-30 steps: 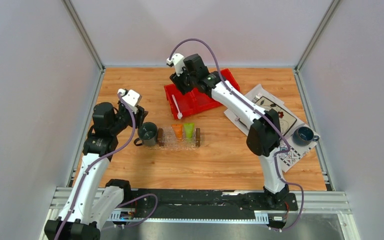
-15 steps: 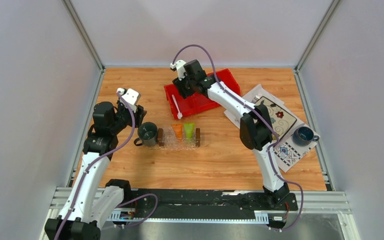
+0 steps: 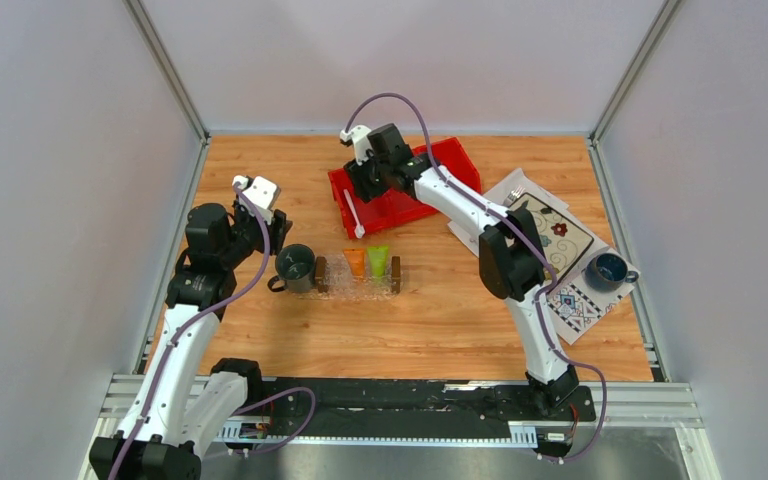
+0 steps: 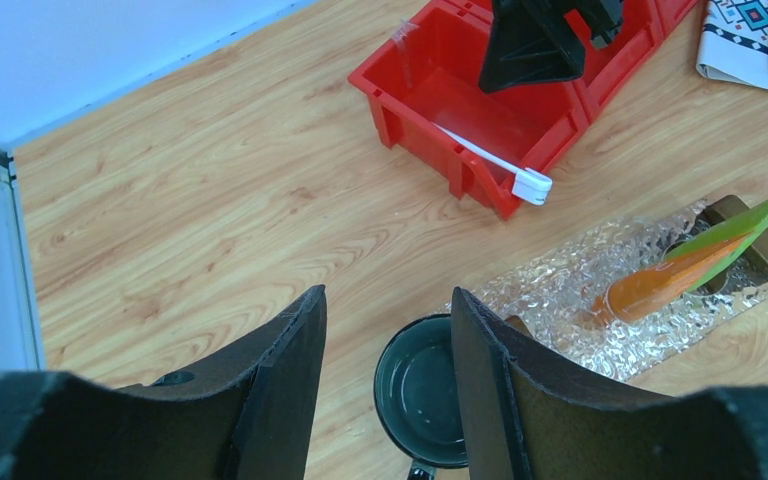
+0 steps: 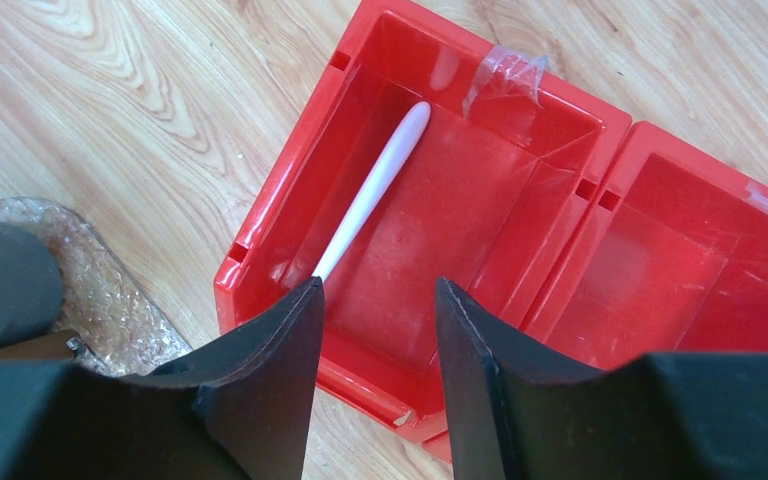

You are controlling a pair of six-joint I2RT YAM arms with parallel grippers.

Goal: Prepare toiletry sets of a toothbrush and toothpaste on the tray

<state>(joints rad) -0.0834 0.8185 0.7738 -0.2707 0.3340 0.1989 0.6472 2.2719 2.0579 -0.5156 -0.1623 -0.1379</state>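
Observation:
The white toothbrush (image 3: 353,213) lies slanted in the left compartment of the red bin (image 3: 446,160), its head over the front rim. It also shows in the left wrist view (image 4: 488,160) and the right wrist view (image 5: 375,185). The clear tray (image 3: 340,286) stands in front of the bin and holds the orange tube (image 3: 356,262) and the lime green tube (image 3: 378,260) side by side. My right gripper (image 3: 363,178) is open and empty above the bin's left compartment (image 5: 375,285). My left gripper (image 3: 282,232) is open and empty, above and left of the tray (image 4: 385,300).
A dark grey-green mug (image 3: 297,267) stands against the tray's left handle, below my left gripper (image 4: 425,390). A patterned white cloth (image 3: 550,235) lies at the right with a blue mug (image 3: 608,268) on it. The bin's other compartments (image 5: 680,270) look empty.
My right gripper has come down and slightly towards the front over the bin's left compartment, with the elbow folding in. The left arm, toothbrush, tubes and tray have not moved.

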